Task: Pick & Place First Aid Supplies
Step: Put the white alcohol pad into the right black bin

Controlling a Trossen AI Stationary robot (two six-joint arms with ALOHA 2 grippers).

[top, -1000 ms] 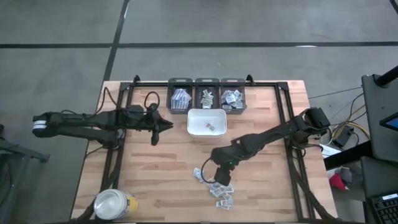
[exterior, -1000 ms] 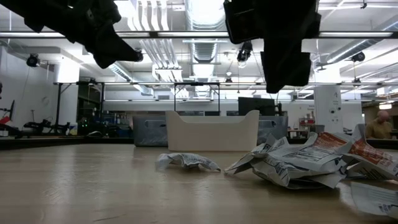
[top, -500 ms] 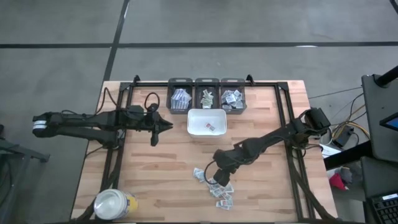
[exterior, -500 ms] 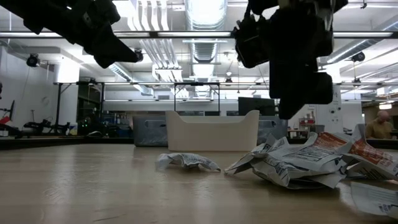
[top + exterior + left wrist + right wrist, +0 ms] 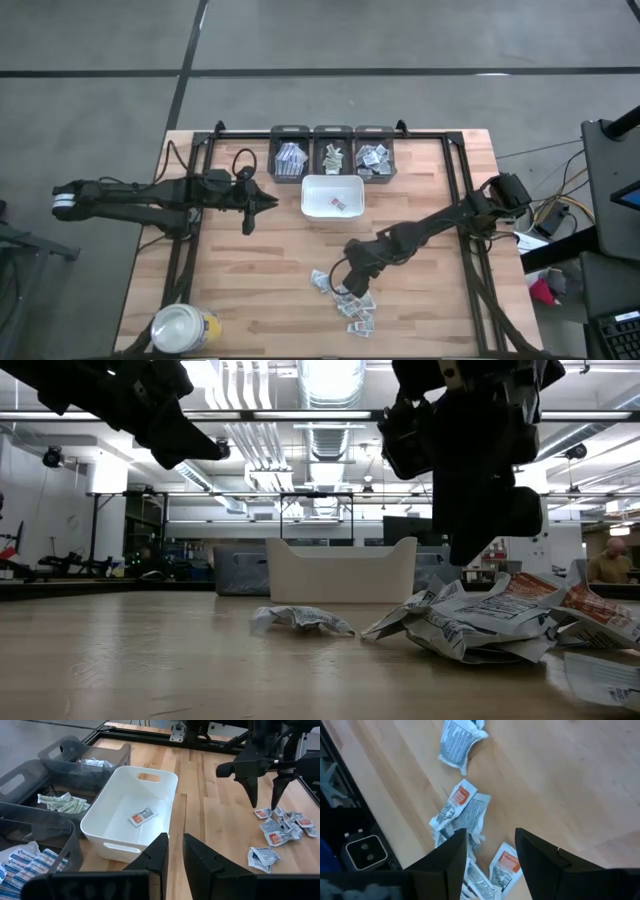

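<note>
Packets [image 5: 350, 302] lie heaped on the wood right under my right gripper [image 5: 352, 279], which hangs above them, fingers spread and empty. Next I judge: drop onto 1, pinch, carry it to the white tray [image 5: 356, 186] beyond. My left gripper [image 5: 248, 208] waits beside that tray, fingers slightly apart, empty.
</note>
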